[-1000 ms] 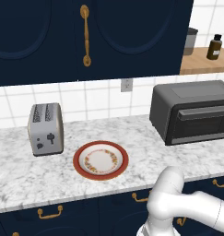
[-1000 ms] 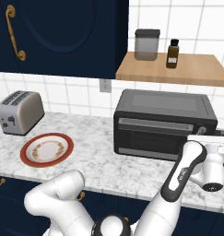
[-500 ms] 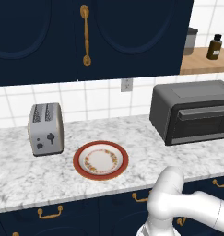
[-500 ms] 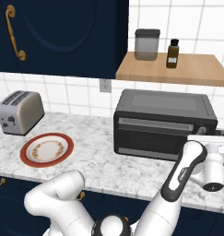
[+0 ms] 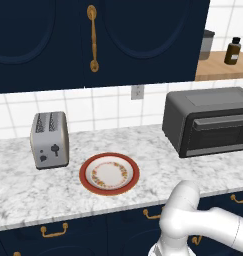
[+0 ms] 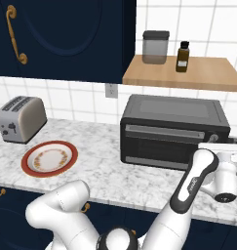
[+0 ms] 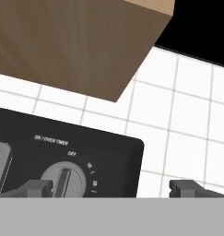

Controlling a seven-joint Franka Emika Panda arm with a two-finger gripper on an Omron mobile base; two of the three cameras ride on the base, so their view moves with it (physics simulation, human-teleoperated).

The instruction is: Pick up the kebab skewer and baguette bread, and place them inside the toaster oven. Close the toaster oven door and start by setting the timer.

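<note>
Marble-patterned grey and white counter (image 5: 23,190) carries everything we see: a small silver two-slot toaster (image 5: 49,139) at the left, a white plate (image 5: 109,174) with a red rim just beside it toward the middle, and the toaster oven (image 6: 173,131) standing well apart at the right, against the tiled wall. We find the plate bare. The toaster oven door (image 6: 165,144) stands upright and shut, its bar handle along the top edge. Above the oven, a wooden shelf (image 6: 188,72) holds a grey canister (image 6: 155,47) and a dark brown bottle (image 6: 183,56). In the right base view our arm bends out to the oven's right end, with the hand at the picture's right edge. From the hand view we look at the oven's black control panel, where a round grey timer knob (image 7: 63,180) sits with its bar near upright, the mark "OFF" printed just above it. Our gripper (image 7: 111,187) has its fingers spread wide with nothing between them; the left fingertip (image 7: 37,187) overlaps the knob's edge in the picture, though we cannot tell whether it touches, while the right one sits before the white tiles.
</note>
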